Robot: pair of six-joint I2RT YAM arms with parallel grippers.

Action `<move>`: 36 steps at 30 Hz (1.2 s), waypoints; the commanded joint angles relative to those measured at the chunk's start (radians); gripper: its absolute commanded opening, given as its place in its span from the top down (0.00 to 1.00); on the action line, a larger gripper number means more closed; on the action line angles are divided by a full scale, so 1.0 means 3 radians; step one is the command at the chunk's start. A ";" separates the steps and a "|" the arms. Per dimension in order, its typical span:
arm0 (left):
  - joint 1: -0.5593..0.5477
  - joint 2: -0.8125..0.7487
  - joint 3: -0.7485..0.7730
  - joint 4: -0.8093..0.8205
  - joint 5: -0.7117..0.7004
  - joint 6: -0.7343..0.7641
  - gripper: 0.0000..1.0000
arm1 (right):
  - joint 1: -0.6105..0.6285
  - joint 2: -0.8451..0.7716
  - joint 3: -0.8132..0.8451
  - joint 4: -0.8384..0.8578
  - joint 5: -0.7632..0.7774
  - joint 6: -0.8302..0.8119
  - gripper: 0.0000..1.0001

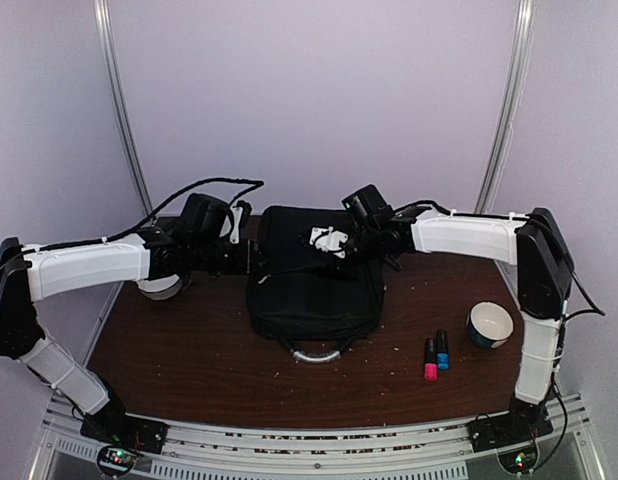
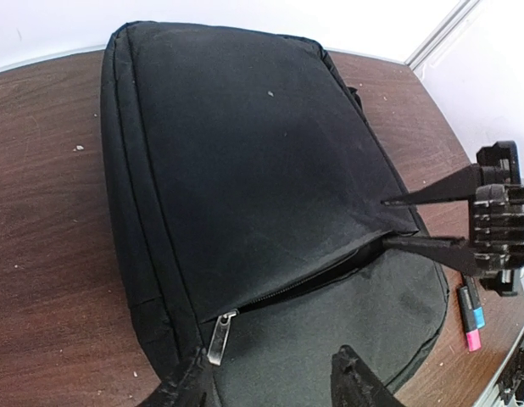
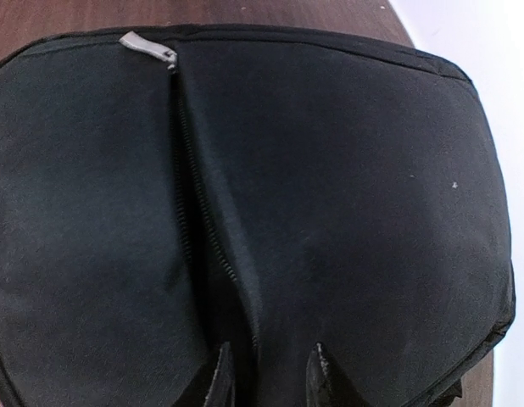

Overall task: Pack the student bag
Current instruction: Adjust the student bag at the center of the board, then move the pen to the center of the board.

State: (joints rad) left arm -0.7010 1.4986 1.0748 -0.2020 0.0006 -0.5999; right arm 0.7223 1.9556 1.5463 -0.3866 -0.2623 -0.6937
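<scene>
Soft and limp, the bag (image 1: 314, 285) likely opens best by its zipper flap (image 2: 317, 259), which the right gripper (image 2: 384, 221) straddles, narrowly parted; the left gripper (image 2: 266, 373) gapes empty.

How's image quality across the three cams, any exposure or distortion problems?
Top external: soft, purplish cast; the student bag is crushed to near-featureless black. Left wrist: wide-angle bowing of the table edge, wall at top blown out. Right wrist: bag fills the frame, zipper pull crisp, right fingers slightly blurred at the bottom.
</scene>
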 commanded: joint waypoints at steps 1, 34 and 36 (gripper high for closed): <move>0.0024 -0.0022 -0.0013 0.0083 0.0018 0.0044 0.50 | 0.0011 -0.0291 0.0035 -0.0495 -0.0310 0.0149 0.67; 0.0030 0.0020 0.0070 -0.0017 0.0077 0.0215 0.47 | -0.0045 -0.1694 -0.2265 -0.1734 0.0813 -0.1911 0.48; 0.0030 -0.0006 0.0049 -0.0021 0.0049 0.0215 0.47 | -0.0022 -0.1634 -0.2258 -0.1674 0.0833 -0.1904 0.46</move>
State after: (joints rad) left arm -0.7002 1.5303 1.0897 -0.2131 0.0231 -0.5507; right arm 0.7002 1.4334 0.8742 -0.9405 -0.0628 -1.2366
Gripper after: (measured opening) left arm 0.531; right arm 0.521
